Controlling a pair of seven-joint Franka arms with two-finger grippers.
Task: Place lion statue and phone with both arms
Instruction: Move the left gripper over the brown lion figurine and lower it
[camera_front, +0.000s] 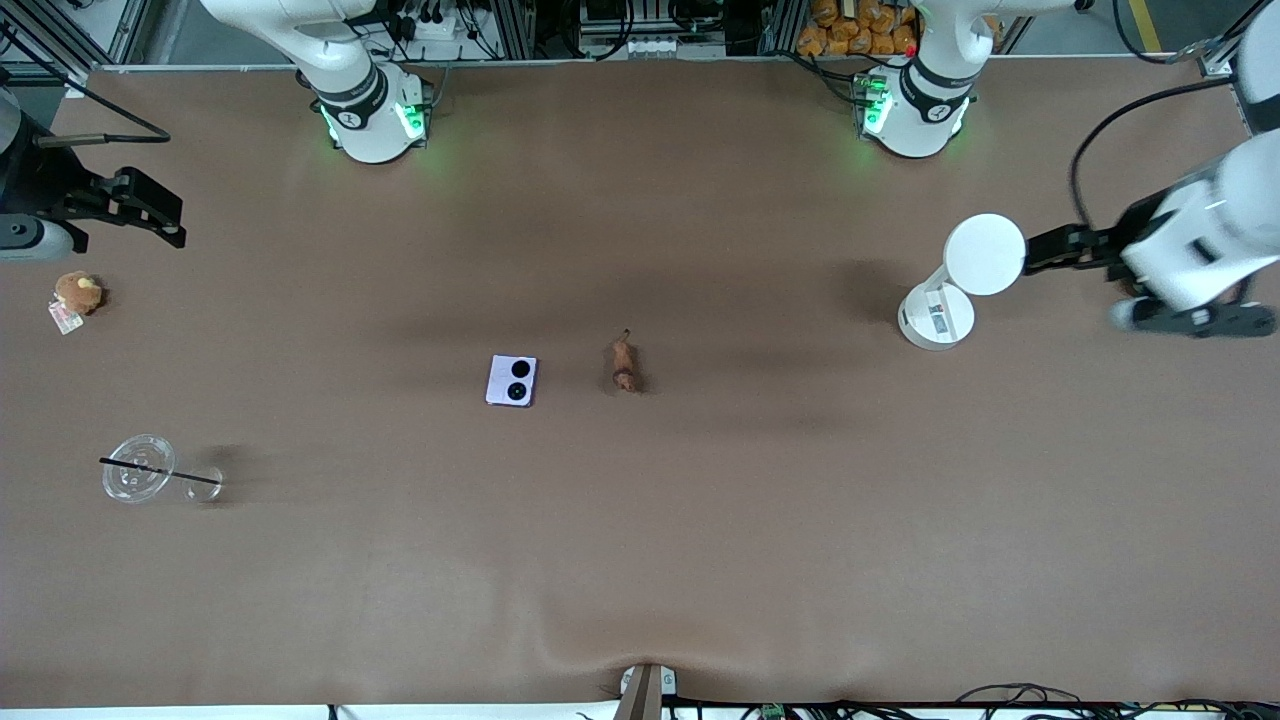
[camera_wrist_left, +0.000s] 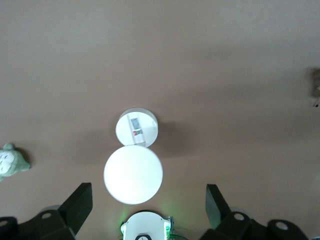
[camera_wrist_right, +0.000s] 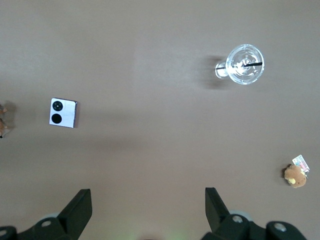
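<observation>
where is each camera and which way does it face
Front: high across the table, facing both arm bases; phone and lion statue mid-table.
Left wrist: looks down past the open left gripper at a white lamp.
Right wrist: looks down past the open right gripper at the table.
Shared: right wrist and front both show the phone and cup.

Two white arms, rounded glossy shells, black ring bands at base joints, green status lights glowing on each base. Black cables trail near upper-right arm. Left gripper (camera_wrist_left: 149, 207): black angular fingers (camera_wrist_left: 80, 202), grey screws on mounts. Right gripper (camera_wrist_right: 148, 207): same black fingers (camera_wrist_right: 79, 206).
</observation>
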